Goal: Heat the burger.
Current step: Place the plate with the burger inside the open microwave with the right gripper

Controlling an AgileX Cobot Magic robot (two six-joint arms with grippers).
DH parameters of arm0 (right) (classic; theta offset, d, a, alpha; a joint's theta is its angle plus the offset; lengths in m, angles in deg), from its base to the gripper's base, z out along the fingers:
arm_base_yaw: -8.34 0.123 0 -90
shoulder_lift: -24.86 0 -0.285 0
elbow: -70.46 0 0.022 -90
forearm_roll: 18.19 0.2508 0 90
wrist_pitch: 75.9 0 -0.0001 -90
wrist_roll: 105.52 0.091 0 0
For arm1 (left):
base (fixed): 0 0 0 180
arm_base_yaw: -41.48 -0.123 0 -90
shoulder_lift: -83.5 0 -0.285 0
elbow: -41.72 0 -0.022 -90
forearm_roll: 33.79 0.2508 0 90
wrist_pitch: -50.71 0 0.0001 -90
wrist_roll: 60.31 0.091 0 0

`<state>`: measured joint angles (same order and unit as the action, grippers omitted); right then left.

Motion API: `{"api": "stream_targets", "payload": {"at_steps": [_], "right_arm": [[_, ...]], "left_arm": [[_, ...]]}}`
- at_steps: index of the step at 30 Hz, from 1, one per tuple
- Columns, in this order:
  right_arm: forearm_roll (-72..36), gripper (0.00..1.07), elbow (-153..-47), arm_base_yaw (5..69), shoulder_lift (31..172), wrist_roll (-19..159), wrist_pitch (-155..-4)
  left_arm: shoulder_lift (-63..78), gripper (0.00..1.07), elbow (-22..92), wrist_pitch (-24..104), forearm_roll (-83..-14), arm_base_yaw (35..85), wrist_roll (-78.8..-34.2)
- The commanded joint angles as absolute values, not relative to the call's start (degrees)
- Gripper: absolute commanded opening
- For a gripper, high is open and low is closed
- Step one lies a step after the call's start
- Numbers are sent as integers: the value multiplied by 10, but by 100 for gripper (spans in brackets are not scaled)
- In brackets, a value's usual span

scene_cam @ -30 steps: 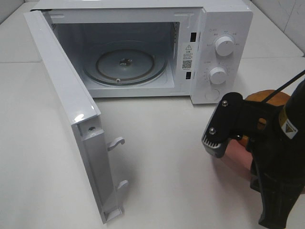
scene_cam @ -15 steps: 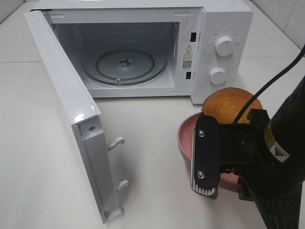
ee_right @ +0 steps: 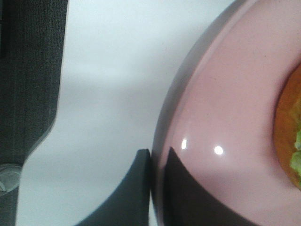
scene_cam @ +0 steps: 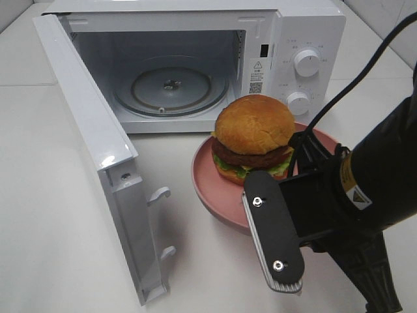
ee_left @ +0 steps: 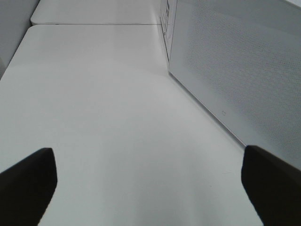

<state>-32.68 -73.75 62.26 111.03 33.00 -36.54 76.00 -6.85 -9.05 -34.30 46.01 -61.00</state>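
Our right hand is clamped on the rim of the pink plate, the burger sits on it at centre frame, and the open microwave waits just up-left.

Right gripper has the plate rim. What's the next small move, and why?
Probably ease the plate toward the microwave opening. The right gripper is pinching its rim, the burger sits on it, the door is open, and the turntable is bare.
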Motion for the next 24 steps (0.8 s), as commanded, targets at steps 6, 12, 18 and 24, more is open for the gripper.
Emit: {"api": "stream_targets", "payload": {"at_steps": [6, 12, 18, 24], "right_arm": [[-349, 0, -740, 623, 1148, 279, -466], [-349, 0, -740, 612, 1163, 249, -511], [-341, 0, -740, 595, 1183, 226, -557], [-330, 0, -750, 580, 1204, 198, -596]], "left_arm": [[769, 100, -70, -85, -348, 459, -610], [769, 100, -70, -85, -348, 459, -610], [769, 100, -70, -85, -348, 459, -610], [769, 100, -70, -85, -348, 459, -610]]}}
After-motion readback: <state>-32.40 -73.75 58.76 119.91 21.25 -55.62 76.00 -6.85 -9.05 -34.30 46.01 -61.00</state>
